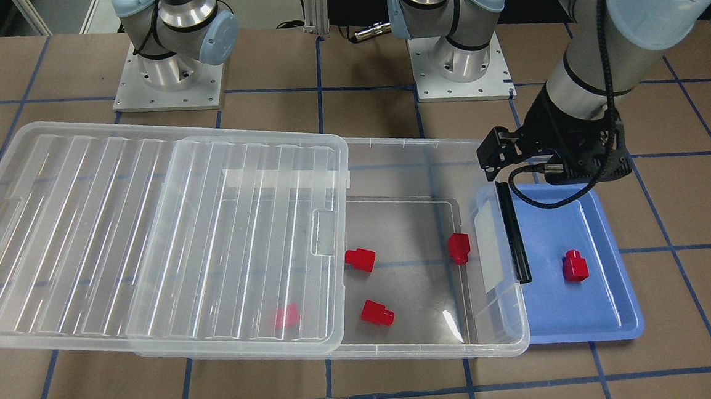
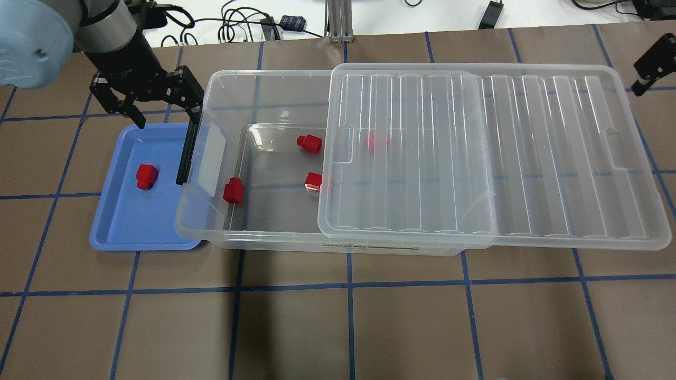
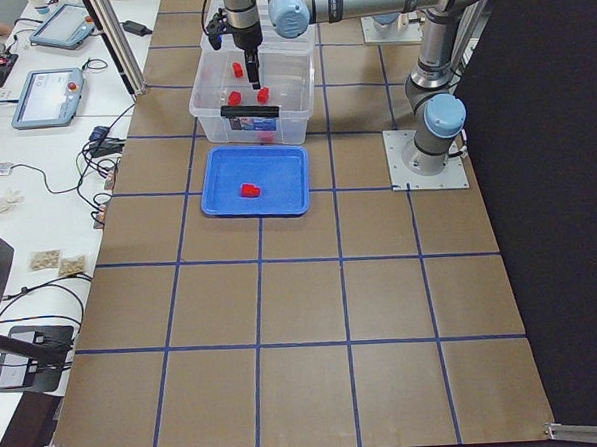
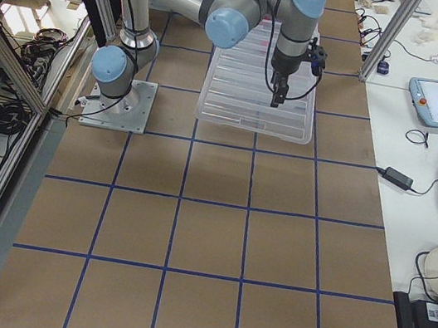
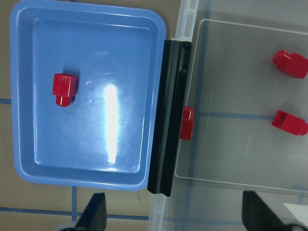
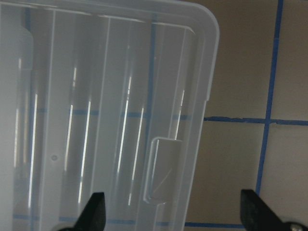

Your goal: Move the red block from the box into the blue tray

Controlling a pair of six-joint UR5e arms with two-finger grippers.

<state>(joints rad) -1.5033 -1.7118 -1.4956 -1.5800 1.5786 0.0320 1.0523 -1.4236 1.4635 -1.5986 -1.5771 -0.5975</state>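
Observation:
One red block [image 2: 146, 176] lies in the blue tray [image 2: 121, 227], also seen in the left wrist view [image 5: 64, 89]. Three red blocks [image 2: 309, 143] [image 2: 313, 180] [image 2: 233, 190] lie in the open end of the clear box [image 2: 222, 84]. Another one [image 2: 377, 142] shows blurred under the lid [image 2: 528, 158], which is slid aside. My left gripper [image 2: 168, 117] is open and empty, hovering over the tray's far edge and the box's black latch bar [image 2: 187, 155]. My right gripper [image 6: 175, 219] is open and empty over the lid's far corner.
The tray touches the box's latch end. The lid overhangs the box toward my right side. Both arm bases [image 1: 169, 81] stand behind the box. Bare brown table with blue tape lines lies in front.

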